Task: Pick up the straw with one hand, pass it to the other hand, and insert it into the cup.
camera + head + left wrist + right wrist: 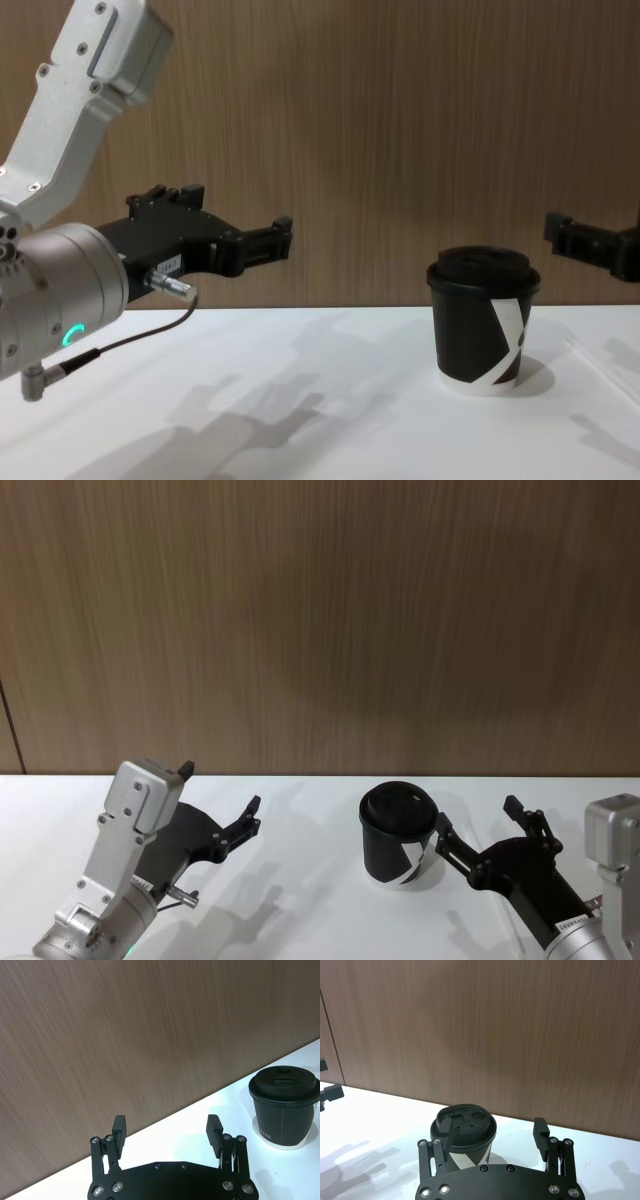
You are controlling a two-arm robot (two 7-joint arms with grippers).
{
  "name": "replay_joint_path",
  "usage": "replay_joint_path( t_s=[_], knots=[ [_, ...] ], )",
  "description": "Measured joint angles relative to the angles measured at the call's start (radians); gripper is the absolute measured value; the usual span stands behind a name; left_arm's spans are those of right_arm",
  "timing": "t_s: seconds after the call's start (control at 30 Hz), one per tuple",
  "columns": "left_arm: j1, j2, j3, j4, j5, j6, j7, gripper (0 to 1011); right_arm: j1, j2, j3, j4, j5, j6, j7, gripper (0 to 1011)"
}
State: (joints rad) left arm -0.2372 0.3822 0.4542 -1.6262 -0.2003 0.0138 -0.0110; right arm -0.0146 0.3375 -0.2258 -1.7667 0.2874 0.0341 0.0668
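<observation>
Black paper cup (398, 848) stood upright on the white desk (300, 910), toward the rear edge, near the wood-panelled wall (320, 620). Its domed lid (465, 1122) was fitted, so the contents could not be seen. No straw stood in the lid.

Left pincer (220, 786) hung above the desk's left part, well apart from the cup, fingers spread and holding nothing.

Right pincer (477, 813) was held just beside the cup on its right, also spread and empty.

A thin pale line (600, 365) lay on the desk right of the cup. Whether it was the straw could not be told.
</observation>
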Motion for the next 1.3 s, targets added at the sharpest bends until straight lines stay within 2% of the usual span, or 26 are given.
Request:
replay_joint_path(
  t_s=[1.3],
  knots=[
    [0.0,0.0,0.0,0.0,0.0,0.0,0.0,1003,0.0,0.0,0.0,0.0,0.0,0.0,0.0,1001]
  ],
)
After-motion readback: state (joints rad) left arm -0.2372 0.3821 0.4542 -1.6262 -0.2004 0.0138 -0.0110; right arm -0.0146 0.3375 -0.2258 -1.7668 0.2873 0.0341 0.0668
